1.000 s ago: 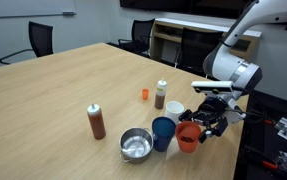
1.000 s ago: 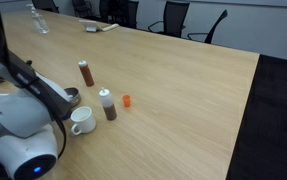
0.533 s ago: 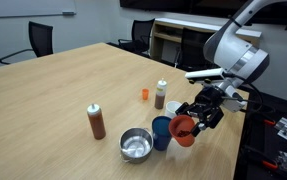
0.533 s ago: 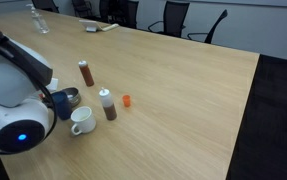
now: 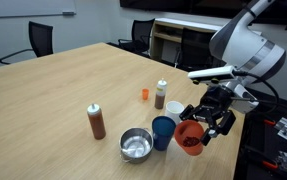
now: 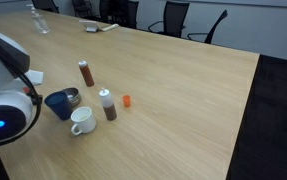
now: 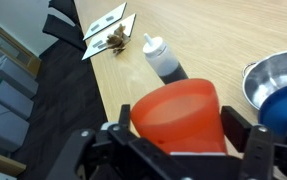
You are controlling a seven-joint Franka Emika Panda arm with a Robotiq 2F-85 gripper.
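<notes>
Wrist view: an orange cup (image 7: pixel 173 112) fills the lower middle of the frame, clamped between the two black fingers of the gripper (image 5: pixel 195 130). In an exterior view the orange cup hangs tilted in the air at the lower right, raised off the wooden table (image 5: pixel 63 90) and just right of a blue cup (image 5: pixel 163 131), which stands beside a metal bowl (image 5: pixel 135 146). Grasp and lift look done; the orange cup is not yet set down anywhere. A white mug (image 5: pixel 174 108) and a squeeze bottle (image 5: pixel 161 95) stand behind, untouched
</notes>
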